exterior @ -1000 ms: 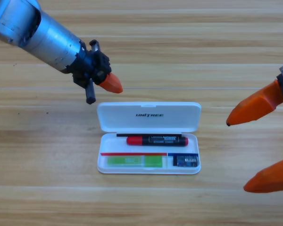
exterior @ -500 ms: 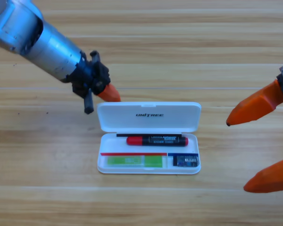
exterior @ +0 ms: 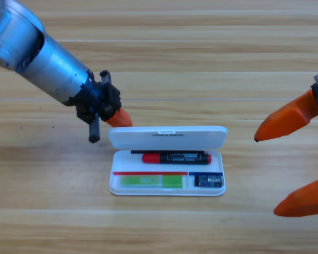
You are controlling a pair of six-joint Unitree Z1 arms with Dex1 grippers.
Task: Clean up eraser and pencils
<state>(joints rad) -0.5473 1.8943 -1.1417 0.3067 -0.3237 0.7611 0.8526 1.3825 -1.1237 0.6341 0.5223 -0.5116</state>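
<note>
From the high view, my only camera, I see the left gripper (exterior: pixel 118 118) low at the back left corner of the white case (exterior: pixel 167 186), its orange tip touching the lid (exterior: pixel 167 137), which stands tilted up rather than lying flat. I cannot tell how far its jaws are parted (only one orange tip shows beside the black body), and it has hold of nothing I can make out.

Inside the case, the red-ended marker (exterior: pixel 176 157) lies lengthwise in the rear compartment. The light green pencil (exterior: pixel 151 181) lies in the front left compartment, and the eraser (exterior: pixel 208 181) sits in the small front right compartment just beside it.

The right gripper (exterior: pixel 286 172) waits at the picture's right edge, well apart from the case, its two orange jaws spread wide with nothing between them. All of it rests on the wooden table (exterior: pixel 201 63).
</note>
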